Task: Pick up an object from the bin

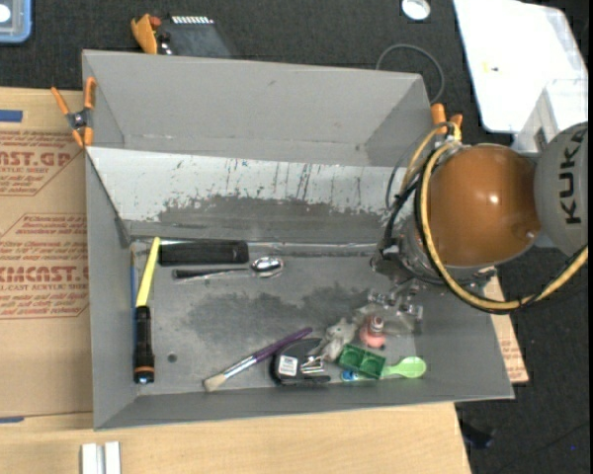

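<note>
Gripper [393, 309] hangs low under the orange wrist cover [479, 205], just up and right of the green block [362, 361]. Cannot tell if the claw is spread or pressed together, as the metalwork there is too cluttered to read. Nothing visibly pinched. The nearest thing is a small pink piece [374, 337], just above the green block and right at the claw's tip. It is probably the target, but that is a guess. The risk is crowding. A light green spoon-shaped piece [407, 367] lies just right of the green block, a black tag [295, 367] with a white label just left of it, and a purple brush [260, 355] further left. A closing claw could catch two things at once, or nudge the pink piece aside and shut on nothing. The bin [247, 117] wall right of the green block is close, so the wrist could foul it. A metal spoon [227, 270] and black bar [203, 253] lie well up-left of the green block and a yellow-black marker [143, 314] far left, all out of harm's way.
</note>
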Controlling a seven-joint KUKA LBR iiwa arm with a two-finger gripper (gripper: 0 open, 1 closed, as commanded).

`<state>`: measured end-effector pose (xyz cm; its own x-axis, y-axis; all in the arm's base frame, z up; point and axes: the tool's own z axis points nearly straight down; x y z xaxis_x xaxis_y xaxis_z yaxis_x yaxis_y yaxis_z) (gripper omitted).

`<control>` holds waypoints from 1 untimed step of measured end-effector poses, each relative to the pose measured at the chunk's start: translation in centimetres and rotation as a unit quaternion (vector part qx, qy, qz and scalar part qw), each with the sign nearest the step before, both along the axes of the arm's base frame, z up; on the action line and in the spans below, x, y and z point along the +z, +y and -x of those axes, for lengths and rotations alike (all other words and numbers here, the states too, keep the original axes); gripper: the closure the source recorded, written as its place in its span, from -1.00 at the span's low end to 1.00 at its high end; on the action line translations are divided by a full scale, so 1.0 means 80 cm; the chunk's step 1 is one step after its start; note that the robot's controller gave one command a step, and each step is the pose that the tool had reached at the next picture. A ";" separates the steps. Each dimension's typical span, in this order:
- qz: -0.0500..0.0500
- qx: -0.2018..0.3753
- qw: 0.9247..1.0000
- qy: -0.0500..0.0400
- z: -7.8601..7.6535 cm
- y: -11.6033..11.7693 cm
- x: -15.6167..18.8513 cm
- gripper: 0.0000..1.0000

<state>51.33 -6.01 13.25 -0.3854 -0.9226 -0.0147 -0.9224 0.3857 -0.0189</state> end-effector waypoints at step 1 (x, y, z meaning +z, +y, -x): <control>0.000 0.000 1.000 -0.001 0.000 0.001 0.011 1.00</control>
